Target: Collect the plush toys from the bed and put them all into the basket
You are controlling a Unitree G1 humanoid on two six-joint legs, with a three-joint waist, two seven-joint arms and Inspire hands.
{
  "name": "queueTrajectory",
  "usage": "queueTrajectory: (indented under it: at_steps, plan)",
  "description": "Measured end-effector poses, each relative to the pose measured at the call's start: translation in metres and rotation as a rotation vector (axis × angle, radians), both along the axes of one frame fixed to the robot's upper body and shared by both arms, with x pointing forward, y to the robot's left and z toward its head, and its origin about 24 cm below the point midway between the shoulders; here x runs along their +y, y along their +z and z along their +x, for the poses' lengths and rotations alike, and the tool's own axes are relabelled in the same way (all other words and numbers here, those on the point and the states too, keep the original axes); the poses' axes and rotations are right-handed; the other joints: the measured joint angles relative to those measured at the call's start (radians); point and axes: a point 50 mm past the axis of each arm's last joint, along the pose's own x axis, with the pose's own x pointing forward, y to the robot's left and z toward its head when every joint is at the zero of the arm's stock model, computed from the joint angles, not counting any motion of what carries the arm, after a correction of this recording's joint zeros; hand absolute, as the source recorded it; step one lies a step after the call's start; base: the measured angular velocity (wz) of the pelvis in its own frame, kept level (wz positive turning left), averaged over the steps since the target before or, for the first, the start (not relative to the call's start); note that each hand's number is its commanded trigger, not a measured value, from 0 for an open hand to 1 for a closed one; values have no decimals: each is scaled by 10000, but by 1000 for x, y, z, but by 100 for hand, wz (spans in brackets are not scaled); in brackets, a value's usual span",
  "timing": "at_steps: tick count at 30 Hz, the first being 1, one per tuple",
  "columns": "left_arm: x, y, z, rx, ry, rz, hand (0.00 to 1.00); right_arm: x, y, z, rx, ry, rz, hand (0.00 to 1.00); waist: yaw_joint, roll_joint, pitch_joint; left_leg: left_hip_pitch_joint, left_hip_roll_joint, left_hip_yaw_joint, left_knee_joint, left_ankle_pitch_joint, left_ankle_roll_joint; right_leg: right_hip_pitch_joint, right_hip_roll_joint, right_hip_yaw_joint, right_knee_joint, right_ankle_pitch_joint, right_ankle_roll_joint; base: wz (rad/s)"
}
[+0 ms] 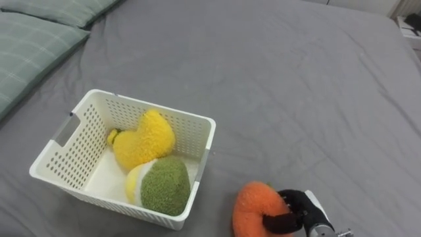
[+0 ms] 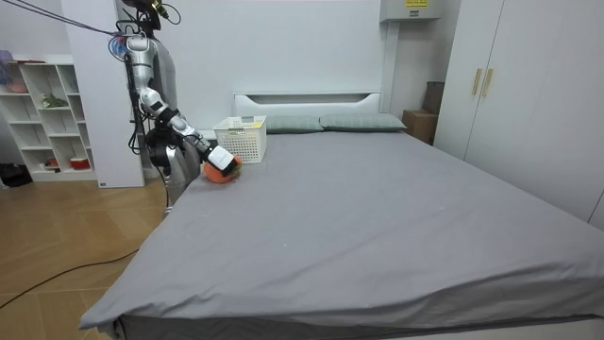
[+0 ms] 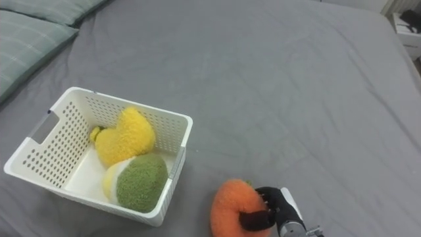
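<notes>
the orange plush toy point(image 1: 253, 207) lies on the grey bed sheet point(image 1: 296, 85), just beside the near right corner of the white basket point(image 1: 118, 108). the right hand point(image 1: 297, 209) is closing on it, dark fingers curled into its side. the toy is judged light, soft and compressible; its fuzzy pile should not slip, and breakage is not expected. a grip across the rounded body is advised, since a thin edge may fold. the basket is rigid perforated plastic with slotted handles. a yellow plush toy point(image 1: 141, 139) and a green plush toy point(image 1: 164, 185), both thick-piled, are already lodged inside. checked pillows point(image 1: 33, 46) are seen beyond.
</notes>
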Motion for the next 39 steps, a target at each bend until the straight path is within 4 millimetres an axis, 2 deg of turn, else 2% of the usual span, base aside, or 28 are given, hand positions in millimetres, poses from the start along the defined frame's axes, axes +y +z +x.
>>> queueTrajectory:
  at_steps: [10, 16, 19, 21, 24, 32, 34, 39]
  plan:
    - [0, 0, 0, -57, 10, -15, 0, 6, -1, 0, 32, 311, 97, 100, 33, 20, 1, 28, 0, -5, 11, -4, 6, 0, -31, 4, 20, -3, 4, 0]
    - [1, -1, -2, -62, 5, -26, 0, 4, 12, 22, -855, 177, -259, 100, 24, -1, 7, 132, 6, 2, 6, -1, 7, 66, -48, -1, 97, -1, -2, 0]
    - [3, 0, -2, -98, 62, -40, 0, 2, 26, 36, -1715, 69, -312, 100, 30, -56, 40, 202, 6, 22, -2, -3, 6, 127, -56, 11, 80, -3, -1, 0]
    - [5, 0, -2, -142, 110, -58, 0, 3, 44, 50, -2704, 108, -328, 100, 16, -106, 68, 198, 8, 34, 1, -2, 5, 133, -58, 30, 40, -5, -2, 0]
    - [5, 0, -2, -140, 81, -106, 0, -1, 67, 63, -3953, -84, -398, 100, 28, -119, 67, 225, 6, 25, 8, -3, 5, 173, -46, 19, 20, -4, -1, 1]
    - [8, 0, -4, -84, 138, -117, 0, -9, 116, 82, -6124, -154, -389, 100, -39, -200, 25, 239, 12, 58, -2, -3, 4, 164, -48, 46, 27, -4, -2, 0]
    - [8, 1, -4, -85, 146, -107, 0, -12, 123, 84, -6383, -237, -301, 100, -21, -236, 15, 267, 12, 92, -3, -3, 4, 174, -49, 72, 43, -4, -2, -3]
    - [9, 1, -6, -45, 92, -37, 0, -4, 149, 90, -7383, 96, -71, 100, 19, -264, -3, 294, 24, 158, -6, -3, 5, 155, -40, 192, 78, -4, -2, -4]
